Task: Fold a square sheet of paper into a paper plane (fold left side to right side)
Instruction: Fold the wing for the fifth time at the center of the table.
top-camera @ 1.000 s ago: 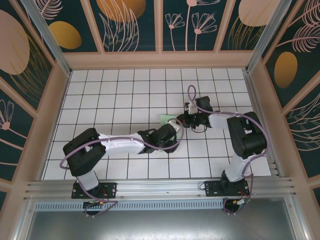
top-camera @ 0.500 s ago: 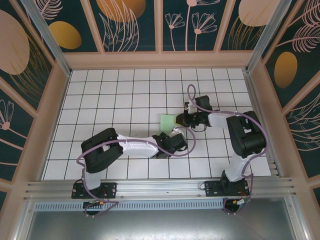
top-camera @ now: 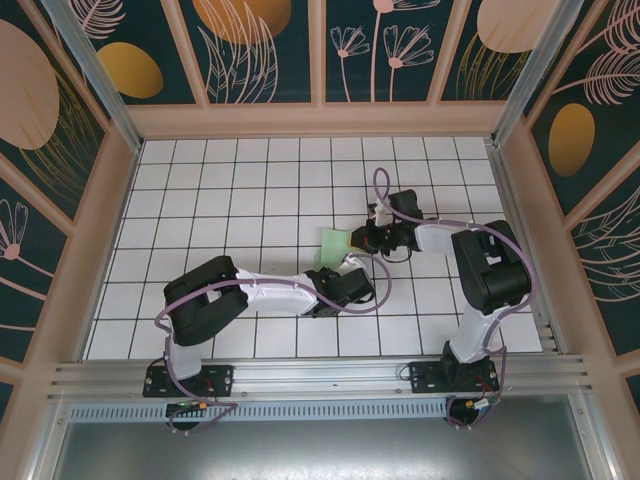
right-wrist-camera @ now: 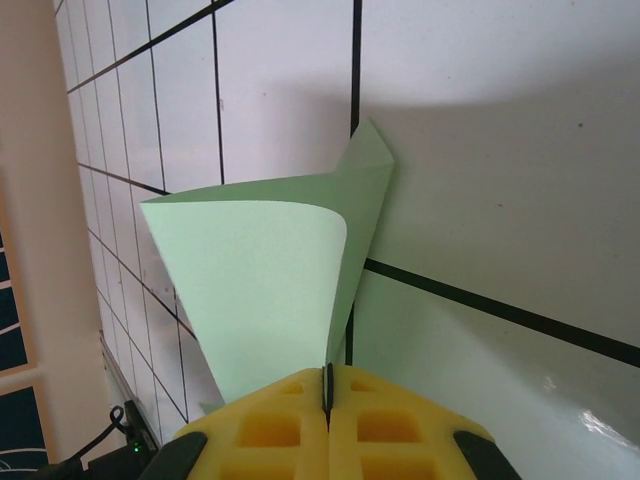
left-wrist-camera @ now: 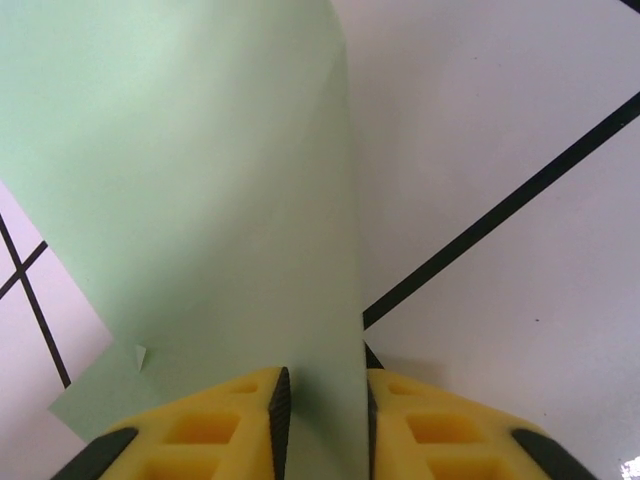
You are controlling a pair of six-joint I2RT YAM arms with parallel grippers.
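On the white tiled table [top-camera: 230,200], the left gripper [top-camera: 347,265] reaches up from 6 o'clock of the thin, pale green square sheet of paper [top-camera: 330,246], which lies near the table's middle. In the left wrist view its yellow fingers [left-wrist-camera: 215,425] stand a narrow gap apart with the sheet's curled fold [left-wrist-camera: 200,180] running between them. At the sheet's 3 o'clock, the right gripper [top-camera: 362,240] has its yellow pads [right-wrist-camera: 270,430] pressed tight together, pinching the paper's edge [right-wrist-camera: 250,290] so that the sheet curls up off the tiles.
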